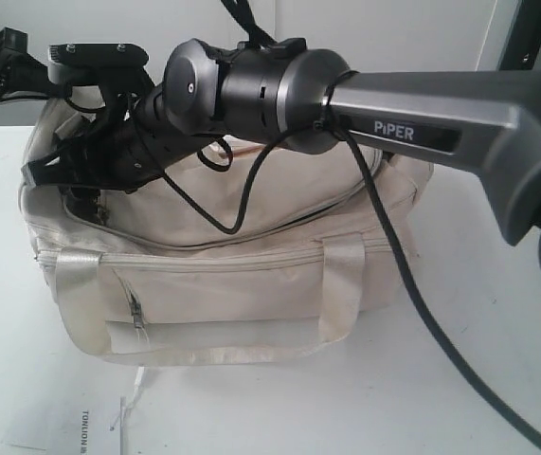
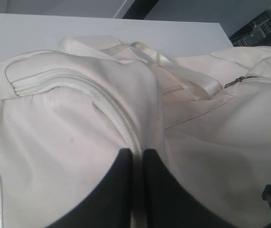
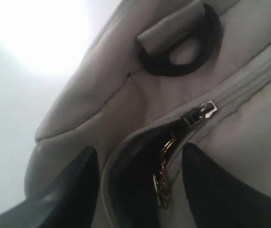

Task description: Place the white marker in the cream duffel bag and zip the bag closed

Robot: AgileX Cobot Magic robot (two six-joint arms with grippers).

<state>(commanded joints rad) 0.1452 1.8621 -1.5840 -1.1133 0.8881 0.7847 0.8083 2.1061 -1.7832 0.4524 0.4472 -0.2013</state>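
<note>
The cream duffel bag (image 1: 251, 294) lies on the white table (image 1: 497, 322). My left gripper (image 2: 137, 154) is shut on the bag's top zip seam (image 2: 102, 97), pinching the fabric. The right arm (image 1: 251, 90) reaches across to the bag's left end. There the right gripper (image 3: 140, 161) is open, its fingers on either side of a short unzipped gap. The zip slider (image 3: 199, 113) sits at the end of that gap, with the gold charm (image 3: 163, 183) hanging between the fingers. A black strap ring (image 3: 178, 47) is just beyond. The white marker is out of view.
A black cable (image 1: 412, 275) droops from the right arm over the bag's right end. A printed paper tag (image 1: 85, 431) lies on the table in front of the bag. The front pocket's zip pull (image 1: 135, 318) hangs near the left handle (image 1: 71, 270).
</note>
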